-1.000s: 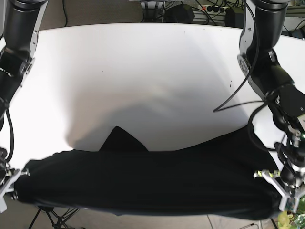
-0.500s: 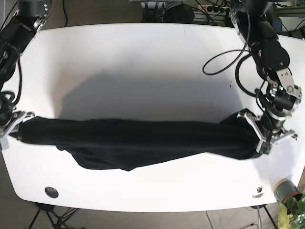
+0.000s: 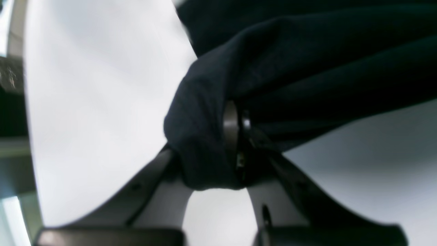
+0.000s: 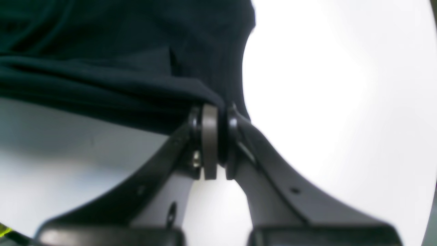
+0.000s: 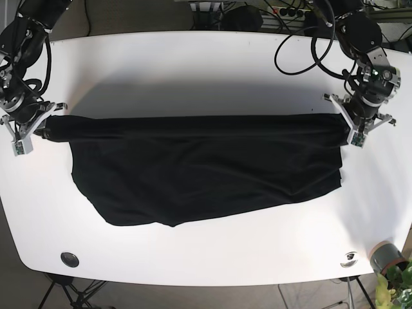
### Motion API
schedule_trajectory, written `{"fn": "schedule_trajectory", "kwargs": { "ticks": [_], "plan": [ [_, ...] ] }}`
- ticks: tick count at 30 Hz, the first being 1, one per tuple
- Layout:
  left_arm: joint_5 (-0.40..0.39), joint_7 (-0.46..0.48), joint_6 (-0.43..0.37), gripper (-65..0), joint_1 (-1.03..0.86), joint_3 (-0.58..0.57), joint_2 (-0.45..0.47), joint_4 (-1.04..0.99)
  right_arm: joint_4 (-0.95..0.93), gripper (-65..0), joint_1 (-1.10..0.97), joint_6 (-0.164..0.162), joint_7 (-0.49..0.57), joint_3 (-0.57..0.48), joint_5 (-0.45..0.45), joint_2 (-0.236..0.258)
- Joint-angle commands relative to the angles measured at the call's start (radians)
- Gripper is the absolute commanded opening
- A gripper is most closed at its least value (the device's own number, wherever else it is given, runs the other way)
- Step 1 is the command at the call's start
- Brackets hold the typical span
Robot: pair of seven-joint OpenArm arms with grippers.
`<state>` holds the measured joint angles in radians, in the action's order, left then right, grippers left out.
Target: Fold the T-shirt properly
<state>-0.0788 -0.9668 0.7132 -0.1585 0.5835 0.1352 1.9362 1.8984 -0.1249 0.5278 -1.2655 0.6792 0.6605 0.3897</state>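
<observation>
Base view: the shirt [image 5: 199, 167] lies spread on the table [image 5: 193, 71], its far edge stretched taut between the left gripper [image 5: 353, 129] and right gripper [image 5: 32, 132].

Left wrist: the gripper pinches a bunched corner of cloth.

Right wrist: the jaws are pressed together on the hem.

To lay it well, keep even tension and lower both corners level before releasing.

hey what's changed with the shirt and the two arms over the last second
Both grippers, left and right, carried the black T-shirt from the table's near edge toward its far side, and the cloth now lies spread out behind them. Both stayed clamped on the shirt's ends.
</observation>
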Motion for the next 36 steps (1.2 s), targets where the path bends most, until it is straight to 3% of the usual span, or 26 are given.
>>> {"fn": "schedule_trajectory", "kwargs": {
  "ticks": [1, 14, 18, 22, 36],
  "plan": [
    [0.027, 0.007, -0.015, -65.0, -0.025, 0.025, 0.008, 0.019, 0.033, -62.8, -0.022, -0.007, 0.017, 0.041, -0.023, 0.005],
    [0.027, 0.009, -0.015, -65.0, -0.211, 0.206, 0.01, 0.013, 0.033, -62.8, -0.221, -0.005, 0.066, 0.05, -0.023, -0.059],
    [0.027, 0.009, -0.015, -65.0, -0.207, 0.206, 0.01, 0.013, 0.031, -62.8, -0.224, -0.004, 0.07, 0.047, -0.023, -0.073],
    [0.027, 0.009, -0.015, -65.0, -0.164, 0.204, 0.008, 0.013, 0.031, -62.8, -0.22, 0.024, 0.07, 0.046, -0.031, -0.093],
    [0.029, 0.009, -0.015, -65.0, -0.125, 0.206, 0.013, 0.002, -0.11, -62.6, -0.123, 0.027, 0.086, -0.006, -0.032, -0.091]
  ]
}}
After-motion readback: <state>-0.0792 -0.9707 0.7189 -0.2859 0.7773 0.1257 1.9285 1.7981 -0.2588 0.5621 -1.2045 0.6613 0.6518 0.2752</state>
